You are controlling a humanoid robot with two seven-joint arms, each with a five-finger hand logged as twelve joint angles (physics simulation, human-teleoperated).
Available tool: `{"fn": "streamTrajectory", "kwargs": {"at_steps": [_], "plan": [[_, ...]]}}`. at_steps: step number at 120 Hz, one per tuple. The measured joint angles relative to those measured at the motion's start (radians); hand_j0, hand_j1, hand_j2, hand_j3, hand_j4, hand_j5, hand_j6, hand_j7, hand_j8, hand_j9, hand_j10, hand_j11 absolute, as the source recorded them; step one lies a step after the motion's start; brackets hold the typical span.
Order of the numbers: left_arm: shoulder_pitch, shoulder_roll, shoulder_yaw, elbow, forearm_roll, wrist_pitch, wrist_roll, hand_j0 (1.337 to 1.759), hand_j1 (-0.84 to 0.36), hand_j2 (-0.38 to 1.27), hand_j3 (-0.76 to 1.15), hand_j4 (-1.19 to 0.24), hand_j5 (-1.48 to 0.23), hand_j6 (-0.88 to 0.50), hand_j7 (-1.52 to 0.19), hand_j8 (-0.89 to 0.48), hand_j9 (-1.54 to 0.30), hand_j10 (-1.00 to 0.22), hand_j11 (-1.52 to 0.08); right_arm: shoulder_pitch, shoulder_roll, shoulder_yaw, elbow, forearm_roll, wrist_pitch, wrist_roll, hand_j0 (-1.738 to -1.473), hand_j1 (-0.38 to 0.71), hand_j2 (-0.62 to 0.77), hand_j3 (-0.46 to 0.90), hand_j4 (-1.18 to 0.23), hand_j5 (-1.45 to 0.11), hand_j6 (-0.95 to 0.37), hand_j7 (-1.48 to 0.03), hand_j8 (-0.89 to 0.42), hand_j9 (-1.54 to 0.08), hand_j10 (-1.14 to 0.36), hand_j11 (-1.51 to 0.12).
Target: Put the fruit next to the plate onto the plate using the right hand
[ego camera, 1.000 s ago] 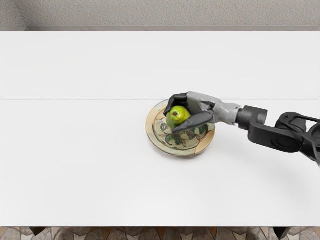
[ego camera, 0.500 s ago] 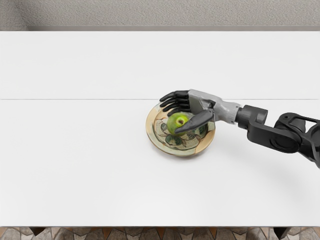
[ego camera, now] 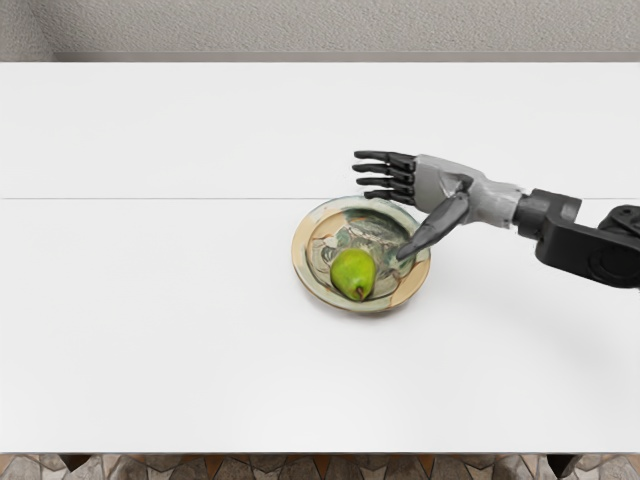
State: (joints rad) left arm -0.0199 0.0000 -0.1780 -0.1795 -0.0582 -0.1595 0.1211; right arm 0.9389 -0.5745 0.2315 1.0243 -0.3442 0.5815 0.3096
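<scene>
A green pear (ego camera: 353, 273) lies on its side inside the patterned round plate (ego camera: 315, 266) in the middle of the white table. My right hand (ego camera: 400, 205) hovers above the plate's far right rim, apart from the pear, with its fingers (ego camera: 383, 172) spread and holding nothing. Its thumb points down toward the plate's right side. The right arm (ego camera: 580, 240) comes in from the right edge. No left arm shows.
The white table (ego camera: 150, 330) stretches wide on all sides of the plate, with a faint seam running across it just behind the plate. A grey wall edge lines the back.
The right hand opened and let go of the pear, then lifted back and to the right. The pear dropped and rolled to the plate's front part.
</scene>
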Motion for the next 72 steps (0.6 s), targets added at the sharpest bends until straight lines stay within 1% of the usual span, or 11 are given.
{"fn": "streamTrajectory", "kwargs": {"at_steps": [21, 36, 52, 72], "plan": [[0.000, 0.000, 0.000, 0.000, 0.000, 0.000, 0.000, 1.658, 0.35, 0.00, 0.00, 0.00, 0.00, 0.00, 0.00, 0.00, 0.00, 0.00, 0.00, 0.005, -0.119, -0.003, 0.002, 0.089, 0.024, -0.008, -1.658, -0.30, 0.00, 0.00, -0.04, -0.05, -0.04, -0.05, -0.04, -0.05, -0.04, -0.05], [0.000, 0.000, 0.000, 0.000, 0.000, 0.000, 0.000, 1.658, 0.35, 0.00, 0.00, 0.00, 0.00, 0.00, 0.00, 0.00, 0.00, 0.00, 0.00, 0.004, -0.187, -0.009, 0.006, 0.120, 0.027, -0.032, -1.658, -0.33, 0.00, 0.00, -0.02, -0.03, -0.02, -0.03, -0.02, -0.03, -0.02, -0.03], [0.000, 0.000, 0.000, 0.000, 0.000, 0.000, 0.000, 1.658, 0.35, 0.00, 0.00, 0.00, 0.00, 0.00, 0.00, 0.00, 0.00, 0.00, 0.00, 0.004, -0.217, -0.013, 0.009, 0.129, 0.029, -0.042, -1.658, -0.34, 0.00, 0.00, -0.01, -0.01, -0.01, -0.01, -0.01, -0.01, -0.01, -0.01], [0.000, 0.000, 0.000, 0.000, 0.000, 0.000, 0.000, 1.658, 0.35, 0.00, 0.00, 0.00, 0.00, 0.00, 0.00, 0.00, 0.00, 0.00, 0.00, 0.003, -0.227, -0.014, 0.011, 0.132, 0.029, -0.045, -1.658, -0.35, 0.00, 0.00, 0.00, -0.01, 0.00, -0.01, 0.00, -0.01, 0.00, -0.01]]}}
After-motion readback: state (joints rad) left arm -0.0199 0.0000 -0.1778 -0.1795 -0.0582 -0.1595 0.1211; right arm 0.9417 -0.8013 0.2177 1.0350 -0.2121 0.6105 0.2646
